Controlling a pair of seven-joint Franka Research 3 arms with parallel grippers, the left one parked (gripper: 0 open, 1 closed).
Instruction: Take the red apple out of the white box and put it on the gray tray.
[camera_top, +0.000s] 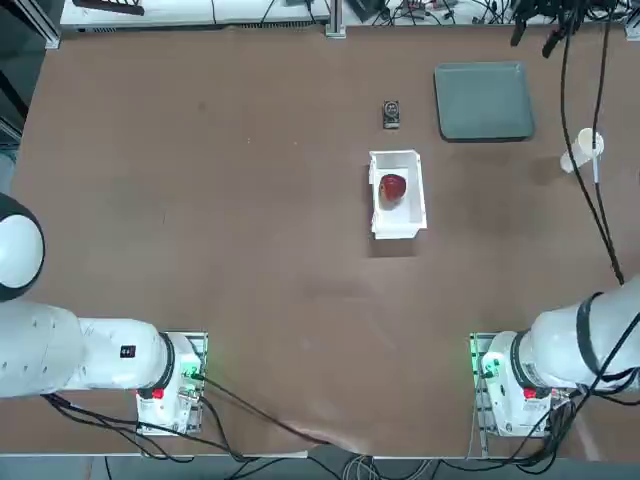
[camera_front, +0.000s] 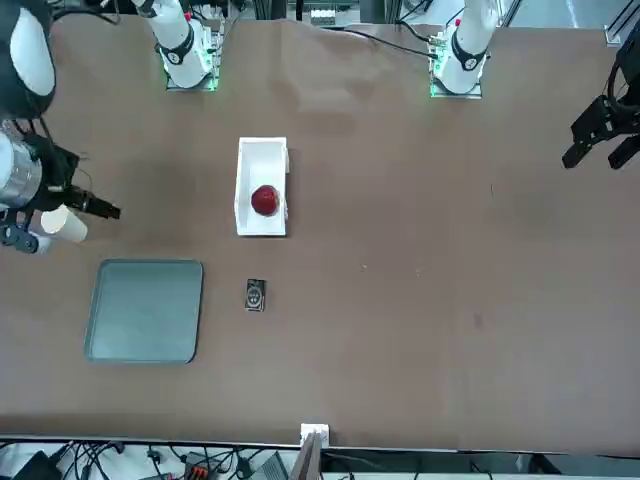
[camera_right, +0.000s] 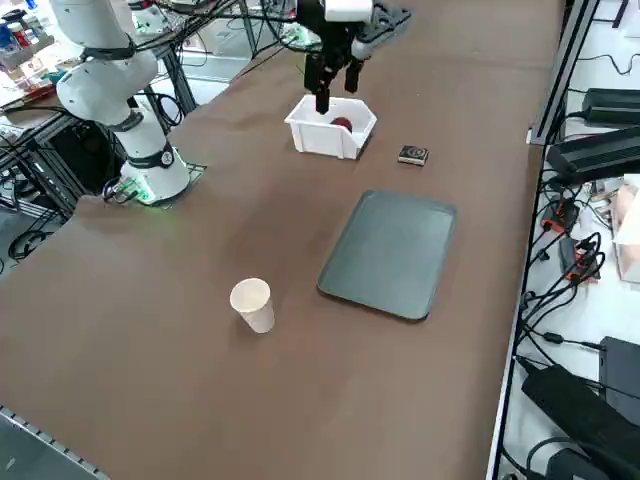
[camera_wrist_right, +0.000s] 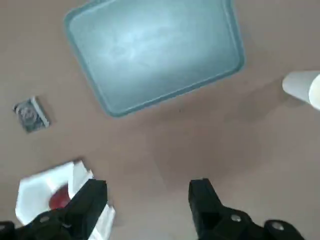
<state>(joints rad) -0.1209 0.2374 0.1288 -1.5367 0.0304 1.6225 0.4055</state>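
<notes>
Black fingers (camera_wrist_right: 90, 202) are spread wide with nothing gripped between them, so the right gripper (camera_front: 100, 205) is unloaded, raised over the table and seen close to the paper cup (camera_front: 64, 224) in the front view. The red apple (camera_top: 392, 187) is sitting inside the white box (camera_top: 398, 233), a bit toward the end away from the arm bases, and the gray tray (camera_top: 485, 101) is waiting for it. So the step in hand looks like the approach, tbh; no grasp has been made.

Next, the gripper should be carried sideways to the box, lined up over the apple, then lowered with a finger on each side. Care is needed with those thin walls, since the box could easily be nudged or tipped if one gets clipped. A round apple might roll too, so it's probably best squeezed around its middle.

As for the views: the whole apple is shown from overhead, while in the right side view it's mostly hidden by the box wall. The finger spread is given away clearly by the wrist view, but the gripper is only partly shown in the top one.
</notes>
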